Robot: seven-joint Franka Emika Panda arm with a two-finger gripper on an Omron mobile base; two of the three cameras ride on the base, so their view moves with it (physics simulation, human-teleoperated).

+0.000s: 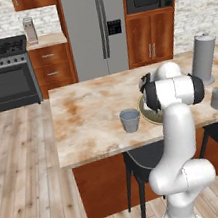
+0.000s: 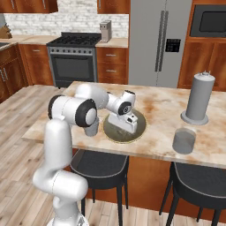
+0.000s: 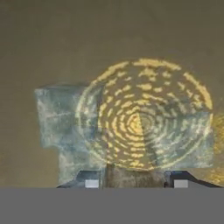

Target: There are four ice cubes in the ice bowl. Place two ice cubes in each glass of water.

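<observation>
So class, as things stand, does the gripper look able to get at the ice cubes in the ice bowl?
Probably yes. The gripper hangs low inside the olive ice bowl, nothing between them, and in the hand view pale ice cubes lie just ahead of its fingertips. Whether the jaws are open enough is unclear.

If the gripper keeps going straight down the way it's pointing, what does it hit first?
Most likely an ice cube lying in the ice bowl; the gripper points into the bowl, with pale cubes just ahead. Depth is unclear.
</observation>
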